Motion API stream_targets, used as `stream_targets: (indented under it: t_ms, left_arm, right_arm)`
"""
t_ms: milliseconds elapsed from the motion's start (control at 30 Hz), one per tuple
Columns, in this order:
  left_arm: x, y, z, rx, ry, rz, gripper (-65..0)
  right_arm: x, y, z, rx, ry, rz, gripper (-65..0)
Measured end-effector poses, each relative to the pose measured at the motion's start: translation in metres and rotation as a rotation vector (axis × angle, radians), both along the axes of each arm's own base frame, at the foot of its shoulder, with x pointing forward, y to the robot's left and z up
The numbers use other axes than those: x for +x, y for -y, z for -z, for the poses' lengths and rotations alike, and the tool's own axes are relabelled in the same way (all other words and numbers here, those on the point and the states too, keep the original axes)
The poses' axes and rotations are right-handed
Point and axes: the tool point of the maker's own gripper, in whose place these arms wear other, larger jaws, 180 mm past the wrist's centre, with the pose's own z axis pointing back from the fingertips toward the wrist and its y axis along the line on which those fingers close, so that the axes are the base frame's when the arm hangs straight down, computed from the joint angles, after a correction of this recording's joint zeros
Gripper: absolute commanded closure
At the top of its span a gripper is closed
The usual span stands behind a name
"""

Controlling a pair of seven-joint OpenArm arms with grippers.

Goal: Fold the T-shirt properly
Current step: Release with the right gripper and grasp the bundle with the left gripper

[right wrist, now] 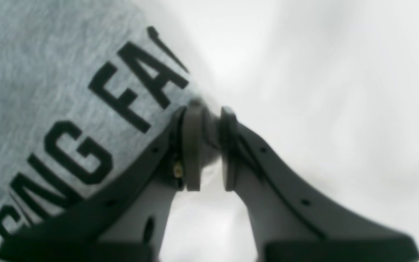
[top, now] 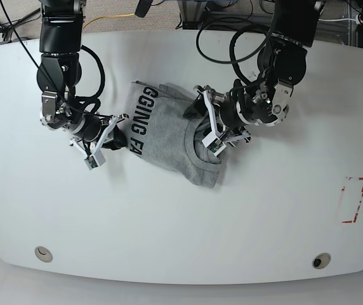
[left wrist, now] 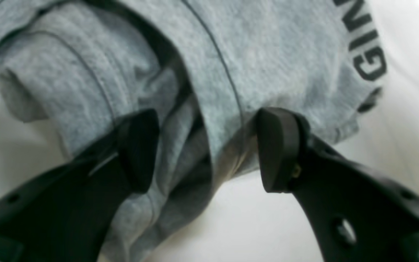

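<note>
The heather-grey T-shirt (top: 162, 130) lies partly folded and bunched in the middle of the white table (top: 181, 216), with black block lettering along its left side. My right gripper (right wrist: 206, 145) is at that left edge (top: 118, 135), shut on a small pinch of grey cloth beside the letters (right wrist: 122, 94). My left gripper (left wrist: 207, 149) stands open over the rumpled right part of the shirt (top: 205, 126). Its two black fingers (left wrist: 140, 145) straddle a ridge of folded cloth (left wrist: 267, 54) without squeezing it.
A red-outlined rectangle (top: 353, 200) is marked on the table at the right. Two round fittings (top: 42, 254) (top: 321, 260) sit near the front edge. Cables and equipment (top: 219, 25) crowd the back edge behind both arms.
</note>
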Motion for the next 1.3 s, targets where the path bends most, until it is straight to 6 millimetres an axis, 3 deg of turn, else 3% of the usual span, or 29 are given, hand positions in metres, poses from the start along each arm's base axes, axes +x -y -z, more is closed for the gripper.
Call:
stream_targets:
  t_ms: [300,667,867,967,1033,1200,1300]
  left_arm:
    - [0.033,-0.024,0.016,0.058,-0.039,-0.03,-39.7]
    - [0.065,-0.029,-0.006,0.099,0.043,0.04,-39.7]
    - [0.076,-0.025,-0.019,0.094,0.075,0.046,-39.7]
    - [0.077,-0.027,-0.032,0.107,0.116,0.056,-39.7]
    - [0.08,-0.029,-0.051,0.108,0.178,0.066,-39.7]
    - [0.083,-0.027,-0.094,0.105,0.314,0.074,-40.0]
    - [0.087,-0.029,-0.105,0.063,0.324,-0.051,-42.2]
  right_arm:
    - [-0.033,-0.008,0.011,0.067,-0.003,0.012,-7.9]
    - [-0.1,-0.054,0.009,0.083,-0.051,-0.064,-7.9]
    - [-0.108,-0.073,0.007,0.101,-0.073,-0.082,-7.9]
    - [-0.111,-0.083,0.004,0.105,-0.071,-0.11,-7.9]
    - [-0.111,-0.084,0.001,0.104,-0.061,-0.114,-7.9]
    - [-0.103,-0.066,-0.017,0.049,0.001,-0.121,-7.9]
    - [-0.098,-0.05,-0.02,0.005,0.001,-0.104,-7.9]
